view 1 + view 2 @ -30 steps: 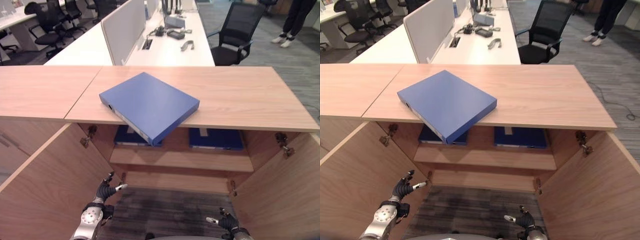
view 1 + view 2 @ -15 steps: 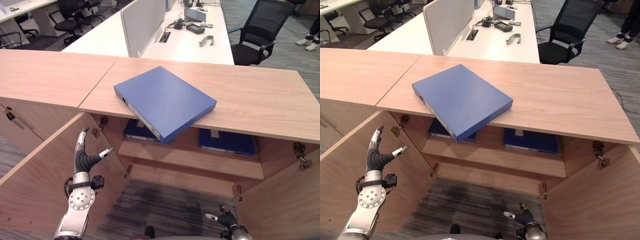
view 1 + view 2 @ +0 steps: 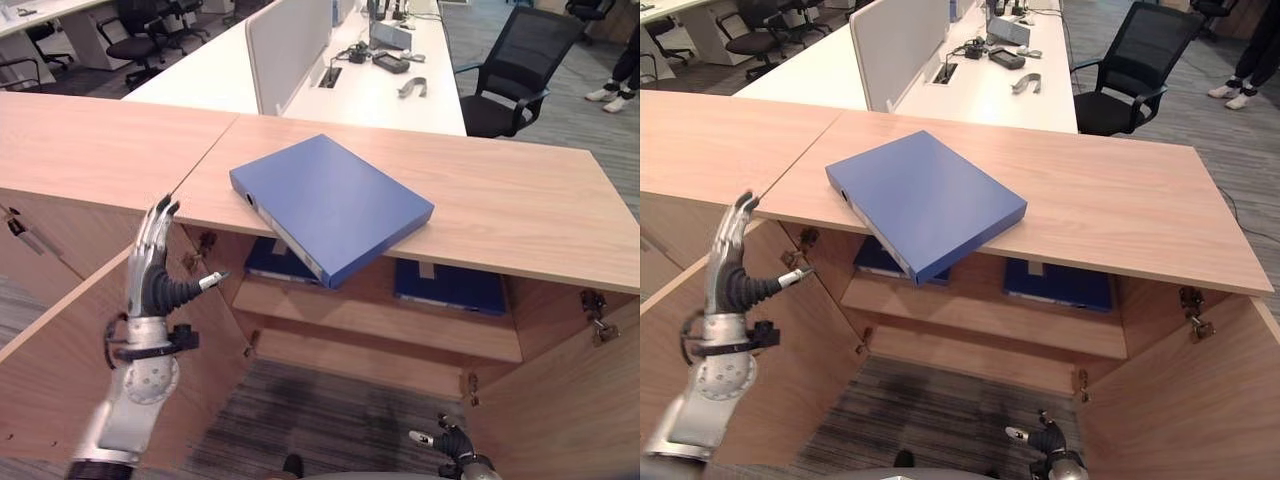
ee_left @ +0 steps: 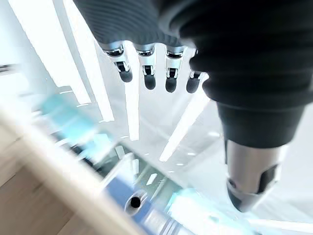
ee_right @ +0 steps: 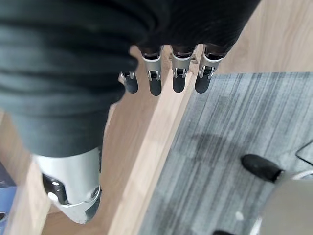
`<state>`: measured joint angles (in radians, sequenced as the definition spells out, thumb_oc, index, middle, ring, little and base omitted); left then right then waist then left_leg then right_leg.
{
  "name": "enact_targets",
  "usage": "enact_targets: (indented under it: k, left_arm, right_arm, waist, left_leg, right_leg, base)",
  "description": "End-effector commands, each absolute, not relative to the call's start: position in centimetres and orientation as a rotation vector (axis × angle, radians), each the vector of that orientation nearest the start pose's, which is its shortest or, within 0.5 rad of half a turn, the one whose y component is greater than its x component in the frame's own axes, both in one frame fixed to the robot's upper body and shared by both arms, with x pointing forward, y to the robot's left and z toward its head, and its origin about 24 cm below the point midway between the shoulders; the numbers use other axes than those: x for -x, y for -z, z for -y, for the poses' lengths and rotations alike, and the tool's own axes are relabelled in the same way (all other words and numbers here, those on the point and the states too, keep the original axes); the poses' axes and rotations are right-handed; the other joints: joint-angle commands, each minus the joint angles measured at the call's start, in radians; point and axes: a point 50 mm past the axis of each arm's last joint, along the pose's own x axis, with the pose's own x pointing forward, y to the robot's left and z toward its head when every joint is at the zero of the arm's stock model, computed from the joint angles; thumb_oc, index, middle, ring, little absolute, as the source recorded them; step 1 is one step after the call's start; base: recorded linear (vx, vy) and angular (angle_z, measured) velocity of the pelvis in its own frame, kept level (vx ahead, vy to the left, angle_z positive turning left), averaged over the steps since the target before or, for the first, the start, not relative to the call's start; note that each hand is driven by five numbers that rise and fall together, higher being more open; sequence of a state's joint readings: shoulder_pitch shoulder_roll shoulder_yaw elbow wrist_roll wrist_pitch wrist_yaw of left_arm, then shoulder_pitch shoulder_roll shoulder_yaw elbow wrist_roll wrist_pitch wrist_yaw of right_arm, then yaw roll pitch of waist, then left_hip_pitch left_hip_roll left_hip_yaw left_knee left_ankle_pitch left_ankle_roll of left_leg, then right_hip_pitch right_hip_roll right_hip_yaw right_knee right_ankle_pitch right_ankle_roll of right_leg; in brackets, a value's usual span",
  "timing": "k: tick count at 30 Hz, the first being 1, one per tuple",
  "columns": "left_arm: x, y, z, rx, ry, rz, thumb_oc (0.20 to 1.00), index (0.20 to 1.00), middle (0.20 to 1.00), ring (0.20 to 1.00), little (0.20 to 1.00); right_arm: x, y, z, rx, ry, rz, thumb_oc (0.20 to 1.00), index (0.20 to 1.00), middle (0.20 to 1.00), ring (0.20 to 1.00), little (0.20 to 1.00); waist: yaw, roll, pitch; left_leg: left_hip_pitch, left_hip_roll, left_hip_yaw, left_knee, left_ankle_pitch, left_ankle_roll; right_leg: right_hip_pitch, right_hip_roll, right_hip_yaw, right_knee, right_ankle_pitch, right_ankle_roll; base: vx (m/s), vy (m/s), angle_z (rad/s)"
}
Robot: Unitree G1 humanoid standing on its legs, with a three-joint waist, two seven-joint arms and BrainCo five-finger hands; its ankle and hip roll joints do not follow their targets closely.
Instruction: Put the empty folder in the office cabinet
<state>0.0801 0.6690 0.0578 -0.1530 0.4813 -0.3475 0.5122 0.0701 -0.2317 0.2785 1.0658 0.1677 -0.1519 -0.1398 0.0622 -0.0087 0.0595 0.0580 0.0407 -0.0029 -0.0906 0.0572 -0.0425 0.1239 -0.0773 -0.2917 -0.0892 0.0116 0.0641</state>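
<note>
1. While the blue folder (image 3: 330, 205) lies on the cabinet top (image 3: 520, 200), one corner overhanging its front edge, the left hand (image 3: 150, 275) is spread just above the level of that edge.
2. Grasp the overhanging corner firmly; the right hand (image 3: 445, 443) hangs low, fingers relaxed.

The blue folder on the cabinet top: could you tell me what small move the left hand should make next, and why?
Probably carry the left hand on up and across to the blue folder. The hand is open beside the cabinet top, short of the folder, whose near corner overhangs the front edge and offers a grip. The right hand hangs low, open, and the cabinet doors stand open.
</note>
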Motion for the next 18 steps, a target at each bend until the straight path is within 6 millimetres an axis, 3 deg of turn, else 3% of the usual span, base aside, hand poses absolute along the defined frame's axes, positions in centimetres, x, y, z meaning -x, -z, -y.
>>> enact_targets:
  k: [1, 9, 18]
  left_arm:
    - [-23.1, -17.3, -23.9, -1.133, -0.303, 0.871, 1.000, 1.000, 1.000, 1.000, 1.000]
    - [-24.2, -20.2, -22.5, -1.421, -0.185, 1.060, 1.000, 1.000, 1.000, 1.000, 1.000]
    - [-25.4, -19.7, -21.8, -1.481, -0.081, 1.054, 1.000, 1.000, 1.000, 1.000, 1.000]
  right_arm:
    - [-12.5, 14.8, 19.9, 0.245, 0.040, -0.913, 1.000, 1.000, 1.000, 1.000, 1.000]
    - [-12.2, 14.9, 20.2, 0.228, 0.040, -0.920, 1.000, 1.000, 1.000, 1.000, 1.000]
    - [-12.7, 14.6, 21.1, 0.205, 0.101, -0.897, 1.000, 1.000, 1.000, 1.000, 1.000]
  waist:
    - [-0.013, -0.016, -0.013]
    - [-0.040, -0.001, -0.024]
    - [-0.049, 0.001, -0.030]
  left_leg:
    - [0.029, 0.008, 0.003, 0.003, -0.097, -0.037]
    - [0.036, 0.008, 0.015, 0.003, -0.101, -0.039]
    - [0.040, 0.008, 0.021, 0.003, -0.104, -0.037]
  right_leg:
    - [-0.007, -0.054, 0.023, 0.033, -0.030, 0.105]
    - [-0.011, -0.053, 0.030, 0.034, -0.028, 0.112]
    - [-0.014, -0.054, 0.036, 0.037, -0.027, 0.115]
  base:
    - [0.00, 0.000, 0.00]
    - [0.00, 0.000, 0.00]
    - [0.00, -0.001, 0.00]
